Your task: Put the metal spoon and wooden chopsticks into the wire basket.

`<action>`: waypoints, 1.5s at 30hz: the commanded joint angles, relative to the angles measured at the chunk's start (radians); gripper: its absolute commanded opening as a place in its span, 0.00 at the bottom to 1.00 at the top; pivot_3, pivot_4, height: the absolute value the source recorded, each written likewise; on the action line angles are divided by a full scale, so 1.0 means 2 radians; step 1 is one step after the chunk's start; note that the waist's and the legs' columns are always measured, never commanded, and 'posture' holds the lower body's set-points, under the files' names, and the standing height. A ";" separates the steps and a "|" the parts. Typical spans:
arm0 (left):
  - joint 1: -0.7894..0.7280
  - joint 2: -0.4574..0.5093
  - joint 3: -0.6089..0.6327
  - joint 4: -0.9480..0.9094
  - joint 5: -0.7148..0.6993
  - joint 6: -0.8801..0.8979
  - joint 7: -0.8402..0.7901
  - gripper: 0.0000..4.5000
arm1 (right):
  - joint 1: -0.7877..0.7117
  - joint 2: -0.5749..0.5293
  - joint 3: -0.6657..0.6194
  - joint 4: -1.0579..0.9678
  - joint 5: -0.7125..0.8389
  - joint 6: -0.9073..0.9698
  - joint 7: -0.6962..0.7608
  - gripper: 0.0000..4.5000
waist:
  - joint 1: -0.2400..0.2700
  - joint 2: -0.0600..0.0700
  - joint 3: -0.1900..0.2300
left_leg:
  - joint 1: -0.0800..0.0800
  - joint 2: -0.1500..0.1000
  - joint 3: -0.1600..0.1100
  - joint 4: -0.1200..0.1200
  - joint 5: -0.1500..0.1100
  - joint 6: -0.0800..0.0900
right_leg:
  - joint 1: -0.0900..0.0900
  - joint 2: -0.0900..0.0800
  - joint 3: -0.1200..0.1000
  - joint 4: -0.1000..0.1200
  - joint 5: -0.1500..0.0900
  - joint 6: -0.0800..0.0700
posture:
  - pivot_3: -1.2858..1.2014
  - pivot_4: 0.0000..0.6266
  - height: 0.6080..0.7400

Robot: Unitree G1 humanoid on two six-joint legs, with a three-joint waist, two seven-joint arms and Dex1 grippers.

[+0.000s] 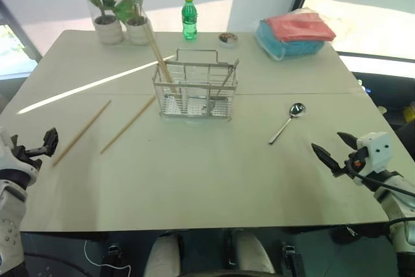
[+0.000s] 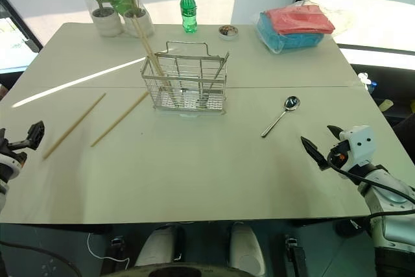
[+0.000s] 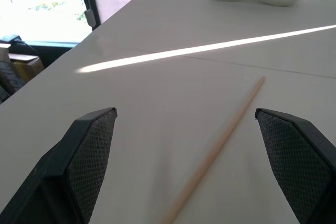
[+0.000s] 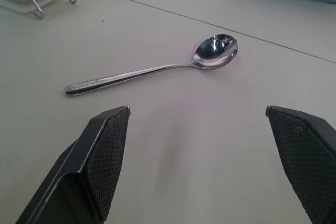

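Note:
The wire basket (image 1: 194, 90) stands mid-table, with tan sticks (image 1: 159, 53) leaning out of its left end. Two wooden chopsticks lie flat to its left: one (image 1: 128, 125) nearer the basket, the other (image 1: 81, 132) further out. In the left wrist view the outer chopstick (image 3: 220, 140) runs between the fingers of my open left gripper (image 3: 185, 111), which hovers at the table's left edge (image 1: 32, 147). The metal spoon (image 1: 288, 121) lies right of the basket, bowl pointing away. My right gripper (image 1: 327, 142) is open and empty just short of the spoon's handle (image 4: 115, 80).
At the back stand two potted plants (image 1: 120, 24), a green bottle (image 1: 189, 17), a small dish (image 1: 227, 39) and a blue and red bundle (image 1: 295, 34). A seam runs across the table (image 1: 311, 92) behind the spoon.

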 commanded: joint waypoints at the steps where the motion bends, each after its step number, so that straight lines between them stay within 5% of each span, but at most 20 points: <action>1: -0.007 0.011 0.005 -0.010 0.002 0.003 0.006 1.00 | -0.003 0.001 -0.013 -0.018 0.005 -0.008 -0.003 0.96 | 0.000 0.000 0.000 | 0.000 0.000 0.000 0.000 0.000 0.000 | 0.000 0.000 0.000 0.000 0.000 0.000 | 0.52 0.24 0.87; 31: -0.026 0.024 -0.046 -0.037 -0.021 0.027 -0.033 1.00 | -0.084 -0.044 0.005 0.034 -0.048 -0.011 -0.014 0.96 | 0.000 0.000 0.000 | 0.000 0.000 0.000 0.000 0.000 0.000 | 0.000 0.000 0.000 0.000 0.000 0.000 | 0.52 0.24 0.87; 40: -0.184 0.116 -0.180 -0.003 -0.050 0.039 -0.162 1.00 | -0.234 -0.134 0.103 0.120 -0.117 -0.103 0.093 0.96 | -0.001 0.002 0.001 | 0.000 0.000 0.000 0.000 0.000 0.000 | 0.001 0.001 0.000 0.000 0.000 0.000 | 0.52 0.24 0.87; 45: -0.283 0.115 -0.273 0.039 -0.031 0.019 -0.220 1.00 | -0.370 -0.145 0.197 0.220 -0.183 -0.198 0.164 0.96 | -0.003 0.002 0.001 | 0.001 0.000 0.000 0.000 0.000 0.000 | 0.001 0.001 0.000 0.000 0.000 0.000 | 0.52 0.24 0.87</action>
